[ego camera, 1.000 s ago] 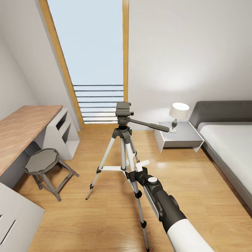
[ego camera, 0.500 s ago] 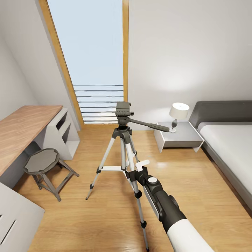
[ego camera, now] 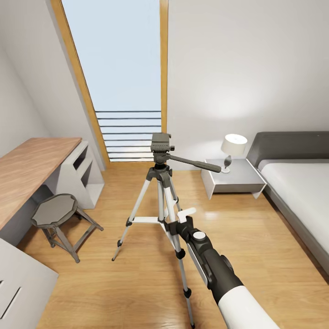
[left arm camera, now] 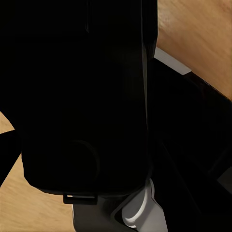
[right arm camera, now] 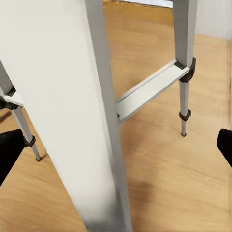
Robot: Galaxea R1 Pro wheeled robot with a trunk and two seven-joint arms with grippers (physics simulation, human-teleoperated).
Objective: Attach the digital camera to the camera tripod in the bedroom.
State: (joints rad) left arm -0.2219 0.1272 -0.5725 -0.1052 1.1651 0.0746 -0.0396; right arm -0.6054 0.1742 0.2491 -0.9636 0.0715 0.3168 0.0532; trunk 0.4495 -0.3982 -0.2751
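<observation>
The camera tripod [ego camera: 161,183] is stood on the bedroom floor with its black head seen bare, so attachment is judged undone; the right gripper [right arm camera: 116,145] is spread around a silver leg, the left jaws' state cannot be told.

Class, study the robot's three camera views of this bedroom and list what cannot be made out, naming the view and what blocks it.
- Left wrist view: a large black boxy object sits so close that its identity, and the left gripper's state, cannot be told.
- Right wrist view: a silver metal tripod leg blocks the middle; the black fingertips are cut off by the edges.
- Head view: the white-mattressed bed is cut by the right edge.
</observation>
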